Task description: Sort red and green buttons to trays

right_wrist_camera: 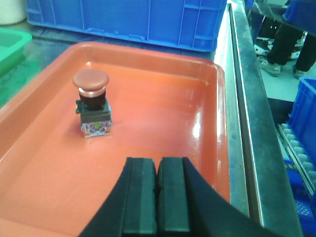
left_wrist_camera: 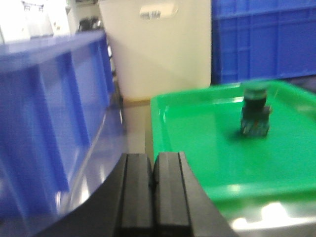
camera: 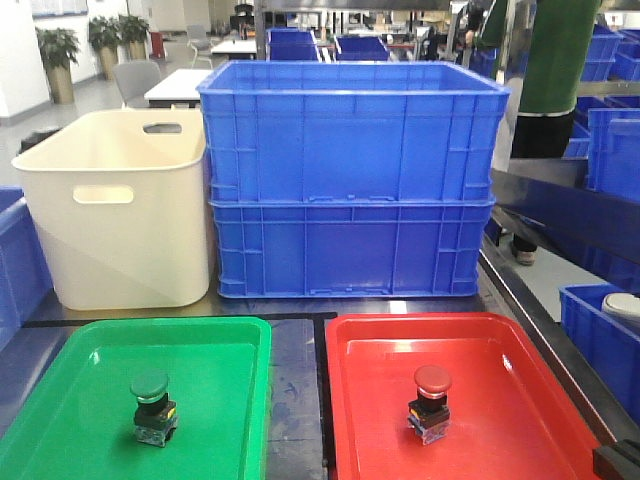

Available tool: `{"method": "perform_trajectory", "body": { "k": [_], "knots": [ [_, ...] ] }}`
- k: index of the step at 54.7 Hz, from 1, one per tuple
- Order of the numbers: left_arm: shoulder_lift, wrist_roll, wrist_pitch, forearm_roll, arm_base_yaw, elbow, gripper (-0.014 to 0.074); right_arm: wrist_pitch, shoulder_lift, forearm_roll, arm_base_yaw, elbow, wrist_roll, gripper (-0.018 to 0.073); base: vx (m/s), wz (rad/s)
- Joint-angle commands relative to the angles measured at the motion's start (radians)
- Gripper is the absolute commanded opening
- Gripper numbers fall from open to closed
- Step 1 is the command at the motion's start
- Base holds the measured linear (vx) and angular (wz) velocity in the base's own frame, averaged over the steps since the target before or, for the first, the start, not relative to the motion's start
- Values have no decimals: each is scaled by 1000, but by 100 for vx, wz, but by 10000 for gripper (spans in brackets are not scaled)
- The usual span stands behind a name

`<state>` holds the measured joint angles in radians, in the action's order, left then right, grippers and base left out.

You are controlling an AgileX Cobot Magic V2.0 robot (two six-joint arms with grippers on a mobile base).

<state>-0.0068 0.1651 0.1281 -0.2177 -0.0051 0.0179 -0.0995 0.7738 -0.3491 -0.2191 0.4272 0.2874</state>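
The green button (camera: 152,405) stands upright in the green tray (camera: 60,400), a bit toward 5 o'clock from the tray's middle, and the red button (camera: 430,402) stands upright in the red tray (camera: 520,420), close to its middle. So each button already sits in the tray of its own color, and the sorting looks done. Both trays lie side by side on the bench (camera: 295,400), with a dark strip of bench between them. Behind them, toward 12 o'clock, are two stacked blue crates (camera: 350,180) and a cream tub (camera: 115,210). The left gripper (left_wrist_camera: 153,192) has its two black pads pressed together with nothing between them, and it sits low outside the green tray's near rim, apart from the green button. The right gripper (right_wrist_camera: 158,197) is also pressed together and holds nothing; it hangs over the near part of the red tray, and the red button is at about 10 o'clock from it, well apart. Each button looks small, hard and light. The round cap on top is smooth and curved, so I think it could slip out of the pads. The blocky body under the cap has flat sides, and that looks like the best place to pinch it. It seems top-heavy, so a bump from the side could tip it over. The trays look slick, so a button may slide if pushed.
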Motion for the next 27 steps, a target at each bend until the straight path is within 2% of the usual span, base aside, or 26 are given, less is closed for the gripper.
{"method": "perform_trajectory", "body": {
  "k": [1,7,27],
  "knots": [
    [-3,-22,-56,53,18,-17,-6,75,-8,-3,1,32,-6,-11,0,0],
    [-15,-91,-57,48,18,-17,-6,76,-8,-3,1,32,-6,-11,0,-1],
    [-18,-91,-57,49,16,-17,-6,74,-8,-3,1,32,-6,-11,0,0]
  ]
}}
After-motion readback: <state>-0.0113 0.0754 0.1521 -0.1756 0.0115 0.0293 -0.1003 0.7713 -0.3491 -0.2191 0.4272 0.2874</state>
